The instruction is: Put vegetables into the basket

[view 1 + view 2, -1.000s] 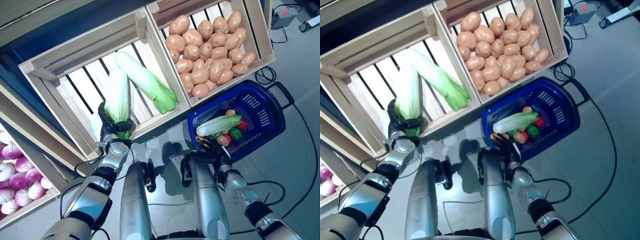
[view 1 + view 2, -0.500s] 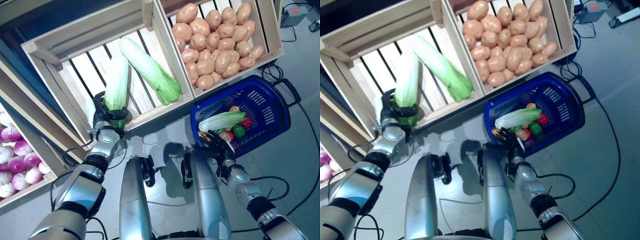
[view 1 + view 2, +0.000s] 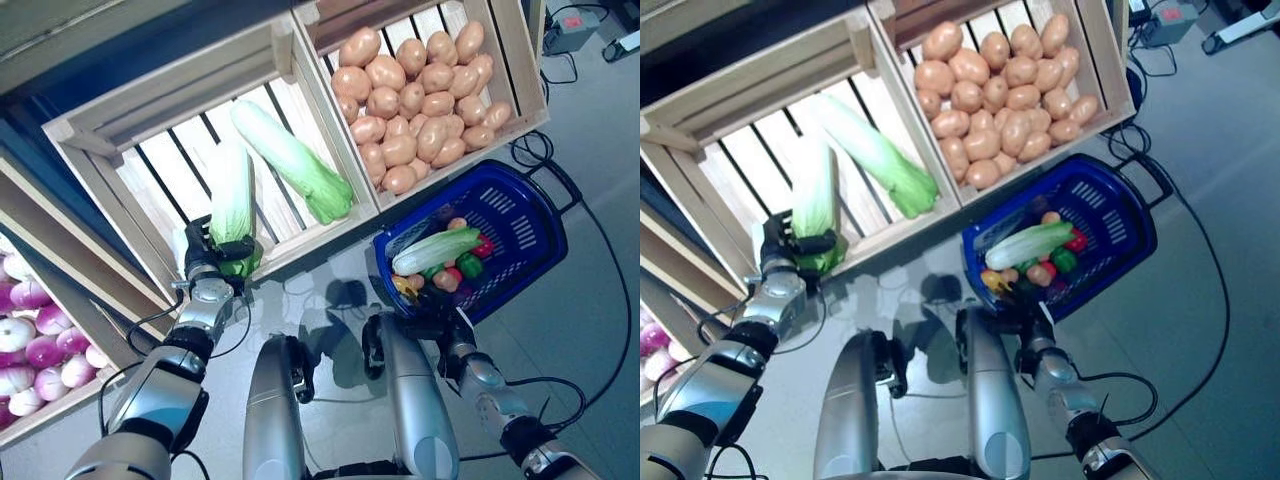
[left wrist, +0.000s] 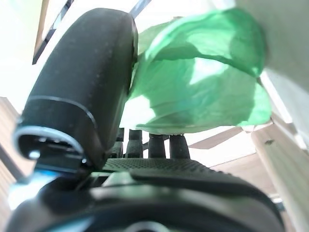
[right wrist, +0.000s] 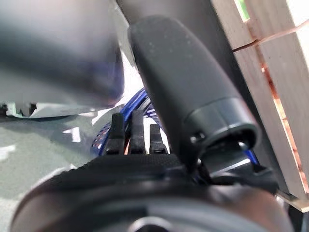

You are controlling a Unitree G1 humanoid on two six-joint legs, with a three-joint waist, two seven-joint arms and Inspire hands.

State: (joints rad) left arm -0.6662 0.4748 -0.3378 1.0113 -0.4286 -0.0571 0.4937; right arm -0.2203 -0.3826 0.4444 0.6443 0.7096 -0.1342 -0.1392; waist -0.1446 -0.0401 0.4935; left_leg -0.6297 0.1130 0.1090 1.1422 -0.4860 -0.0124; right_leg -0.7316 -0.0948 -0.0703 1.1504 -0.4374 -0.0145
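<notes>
My left hand (image 3: 208, 262) is shut on a long pale-green cabbage (image 3: 232, 200) at the front edge of the slatted wooden crate (image 3: 120, 190); its green leafy end fills the space past my thumb in the left wrist view (image 4: 193, 82). The blue basket (image 3: 520, 215) stands on the floor at the right and holds another long cabbage (image 3: 436, 250), plus red, green and orange vegetables. My right hand (image 3: 432, 300) is open just at the basket's near rim, fingers straight (image 5: 130, 133).
A second long cabbage (image 3: 290, 160) lies in the same crate. A crate of potatoes (image 3: 415, 95) stands behind the basket. A lower shelf with purple-white vegetables (image 3: 30, 350) is at the far left. Grey floor lies to the right.
My left hand has closed on the cabbage at the crate's front edge. My right hand stays by the basket's near rim. The camera has shifted.
</notes>
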